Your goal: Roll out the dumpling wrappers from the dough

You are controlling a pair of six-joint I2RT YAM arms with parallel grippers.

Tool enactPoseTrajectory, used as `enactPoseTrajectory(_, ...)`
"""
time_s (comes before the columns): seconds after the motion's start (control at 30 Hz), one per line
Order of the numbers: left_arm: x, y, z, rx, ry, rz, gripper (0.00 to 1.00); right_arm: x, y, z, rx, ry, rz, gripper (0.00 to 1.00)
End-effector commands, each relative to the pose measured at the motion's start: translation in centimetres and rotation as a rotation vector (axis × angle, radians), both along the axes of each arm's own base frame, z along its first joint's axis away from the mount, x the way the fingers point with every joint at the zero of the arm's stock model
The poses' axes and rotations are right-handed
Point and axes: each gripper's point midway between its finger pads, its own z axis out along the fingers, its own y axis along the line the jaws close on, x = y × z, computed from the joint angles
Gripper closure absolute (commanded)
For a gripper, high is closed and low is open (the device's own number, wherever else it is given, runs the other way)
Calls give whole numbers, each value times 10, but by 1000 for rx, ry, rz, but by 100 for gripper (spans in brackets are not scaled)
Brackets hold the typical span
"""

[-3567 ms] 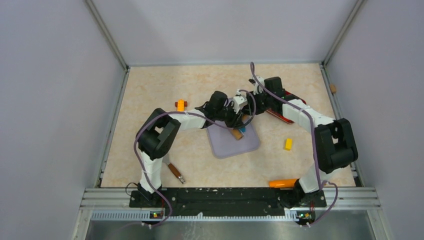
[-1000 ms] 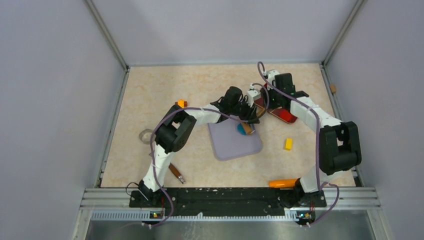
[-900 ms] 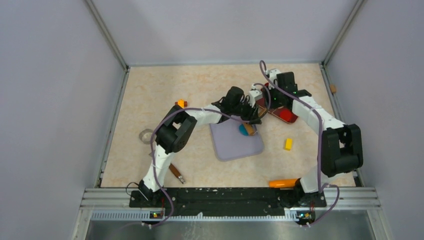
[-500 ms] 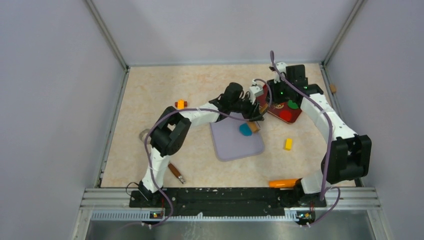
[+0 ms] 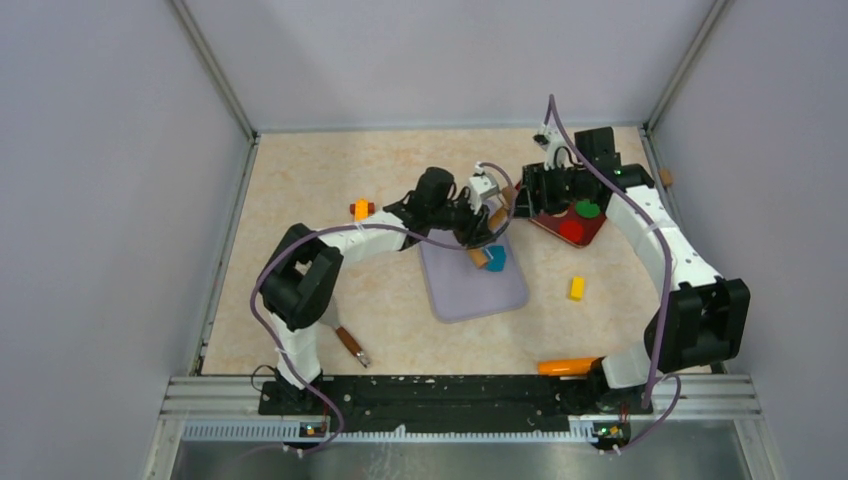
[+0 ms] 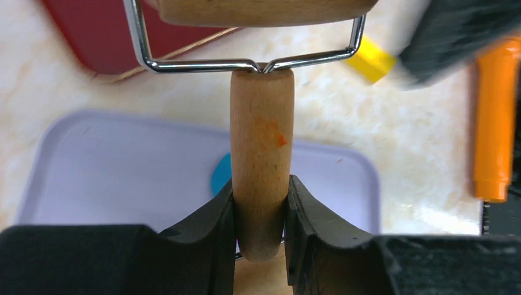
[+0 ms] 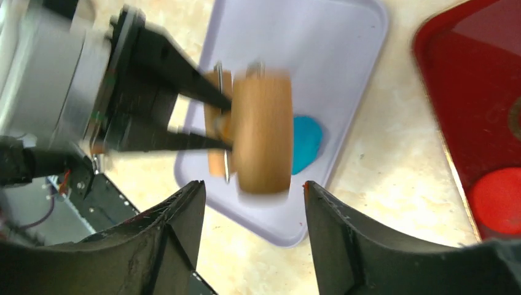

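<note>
**Roller gripped, dough on the mat**

The left jaws are clamped on the handle of the wooden roller (image 6: 261, 153). The right jaws stand apart, empty. The teal dough (image 5: 496, 258) lies on the lavender mat (image 5: 470, 295), just beside the roller's drum, on the table (image 5: 330, 180).

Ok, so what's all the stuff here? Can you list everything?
lavender plastic mat: one, pale purple, table's middle.
teal-blue putty dough: one flat patch, on the mat.
tan wooden roller: one, over the mat by the dough.
dark red tray: one, right of the mat.
green disc: one, on the tray.
red disc: one, on the tray.
yellow block: one, right of the mat.
orange block: one, left of the mat.
orange cylinder: one, by the right arm's base.
brown-handled tool: one, near the left arm's base.
small tan piece: one, far right edge.
left gripper: black, shut on the roller's handle.
right gripper: black, open, empty, by the tray.
</note>
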Motion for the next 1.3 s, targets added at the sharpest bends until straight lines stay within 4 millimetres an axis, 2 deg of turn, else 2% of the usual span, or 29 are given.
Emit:
enactPoseTrajectory(0.0, 35, 48, 11, 27, -65, 157, 100, -28, 9, 18, 93, 79, 54, 35)
enactPoseTrajectory(0.1, 29, 59, 8, 48, -68, 147, 100, -35, 15, 26, 172, 104, 98, 28)
enactPoseTrajectory(0.17, 24, 65, 5, 63, -77, 142, 100, -36, 19, 31, 204, 109, 112, 27)
enactPoseTrajectory(0.23, 21, 73, 2, 77, -80, 145, 100, -31, 16, 27, 212, 113, 85, 27)
enactPoseTrajectory(0.33, 18, 87, 2, 93, -60, 165, 100, -23, 6, 11, 197, 128, 20, 28)
enactPoseTrajectory(0.4, 17, 97, 4, 100, -48, 184, 100, -17, -4, -9, 141, 132, -31, 32)
enactPoseTrajectory(0.5, 19, 117, 9, 104, -5, 242, 100, -10, -16, -43, 63, 145, -75, 46)
enactPoseTrajectory(0.57, 23, 133, 14, 93, 52, 301, 100, -7, -14, -66, 52, 184, -73, 51)
enactPoseTrajectory(0.63, 27, 152, 19, 78, 101, 369, 100, -4, -9, -79, 51, 207, -56, 56)
enactPoseTrajectory(0.8, 26, 186, 28, 79, 108, 450, 100, 6, 6, -103, -21, 215, -3, 55)
enactPoseTrajectory(1.03, 8, 192, 39, 18, 134, 493, 100, 16, 18, -132, -84, 258, 35, 51)
enactPoseTrajectory(1.27, 1, 196, 36, 18, 128, 498, 100, 23, 27, -148, -131, 266, 86, 49)
